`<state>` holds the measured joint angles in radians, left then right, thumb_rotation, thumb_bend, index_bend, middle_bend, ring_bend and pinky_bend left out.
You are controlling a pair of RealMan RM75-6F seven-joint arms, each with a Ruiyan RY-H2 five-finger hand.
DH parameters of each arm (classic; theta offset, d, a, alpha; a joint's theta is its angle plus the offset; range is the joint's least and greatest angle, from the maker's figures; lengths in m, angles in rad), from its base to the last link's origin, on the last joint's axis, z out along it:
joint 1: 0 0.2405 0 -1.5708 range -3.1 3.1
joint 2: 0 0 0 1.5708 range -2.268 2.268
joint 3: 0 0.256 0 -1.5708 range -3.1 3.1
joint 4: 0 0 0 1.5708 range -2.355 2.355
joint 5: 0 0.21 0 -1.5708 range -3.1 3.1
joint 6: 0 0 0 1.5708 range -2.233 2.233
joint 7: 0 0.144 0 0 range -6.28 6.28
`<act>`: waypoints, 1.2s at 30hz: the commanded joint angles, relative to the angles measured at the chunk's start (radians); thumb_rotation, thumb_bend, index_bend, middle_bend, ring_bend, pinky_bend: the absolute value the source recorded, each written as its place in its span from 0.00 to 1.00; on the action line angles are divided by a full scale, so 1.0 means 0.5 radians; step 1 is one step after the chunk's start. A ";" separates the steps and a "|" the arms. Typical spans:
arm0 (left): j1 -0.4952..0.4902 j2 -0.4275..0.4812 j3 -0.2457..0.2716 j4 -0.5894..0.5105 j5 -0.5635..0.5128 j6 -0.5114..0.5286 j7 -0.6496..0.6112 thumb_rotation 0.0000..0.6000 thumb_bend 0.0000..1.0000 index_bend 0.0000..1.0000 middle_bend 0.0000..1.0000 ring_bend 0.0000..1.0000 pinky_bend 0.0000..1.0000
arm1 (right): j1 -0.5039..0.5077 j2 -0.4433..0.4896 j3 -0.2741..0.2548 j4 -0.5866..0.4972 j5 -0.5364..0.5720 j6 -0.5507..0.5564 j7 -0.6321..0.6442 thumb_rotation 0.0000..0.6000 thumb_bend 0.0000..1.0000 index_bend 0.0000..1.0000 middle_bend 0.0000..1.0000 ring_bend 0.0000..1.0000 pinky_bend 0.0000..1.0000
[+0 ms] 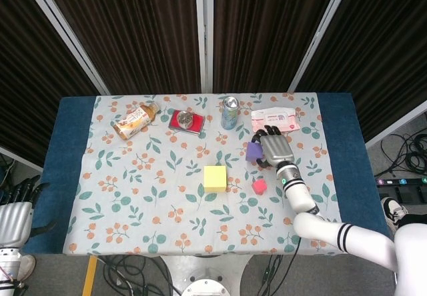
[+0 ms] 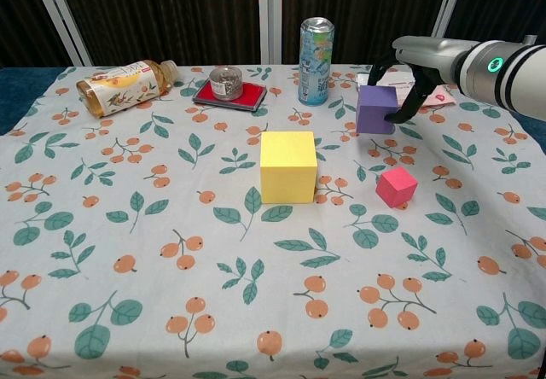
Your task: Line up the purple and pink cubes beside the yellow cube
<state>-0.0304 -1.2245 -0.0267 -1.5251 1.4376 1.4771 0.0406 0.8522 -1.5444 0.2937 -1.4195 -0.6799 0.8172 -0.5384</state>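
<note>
Right of the yellow cube [image 2: 288, 166], the right hand [image 2: 408, 76] grips the purple cube [image 2: 377, 109], lifted mid-carry; lowering it just beside yellow likely comes next.

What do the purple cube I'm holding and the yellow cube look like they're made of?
Purple cube, gripped by the right hand: probably foam or soft plastic, with a matte, even color and no glare or grain. Yellow cube: likely the same, with flat matte faces, crisp edges, and no shine or seams. Neither view shows any denting under the fingers, so firmness is unclear.
</note>
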 commanded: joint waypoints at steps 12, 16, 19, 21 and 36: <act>0.009 0.005 0.003 -0.013 -0.002 0.004 0.008 1.00 0.03 0.25 0.18 0.09 0.13 | 0.010 -0.031 -0.202 -0.126 -0.331 -0.088 0.201 1.00 0.27 0.41 0.16 0.00 0.00; 0.011 0.005 0.002 -0.006 -0.008 0.001 0.001 1.00 0.03 0.25 0.18 0.09 0.13 | 0.023 -0.049 -0.225 -0.128 -0.344 -0.068 0.205 1.00 0.27 0.41 0.15 0.00 0.00; 0.010 0.003 0.001 -0.002 -0.009 -0.003 -0.004 1.00 0.03 0.25 0.18 0.09 0.13 | 0.034 -0.063 -0.236 -0.115 -0.324 -0.053 0.199 1.00 0.27 0.41 0.15 0.00 0.00; 0.009 0.001 0.003 0.001 -0.006 -0.005 -0.007 1.00 0.03 0.25 0.18 0.09 0.13 | 0.042 -0.074 -0.244 -0.105 -0.308 -0.039 0.188 1.00 0.27 0.41 0.15 0.00 0.00; 0.009 -0.008 0.004 0.024 -0.005 -0.015 -0.029 1.00 0.03 0.25 0.18 0.09 0.13 | 0.078 -0.141 -0.291 -0.078 -0.256 -0.006 0.167 1.00 0.26 0.41 0.15 0.00 0.00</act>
<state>-0.0261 -1.2284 -0.0248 -1.5133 1.4350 1.4692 0.0260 0.8907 -1.6140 0.1484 -1.4588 -0.8084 0.8137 -0.4551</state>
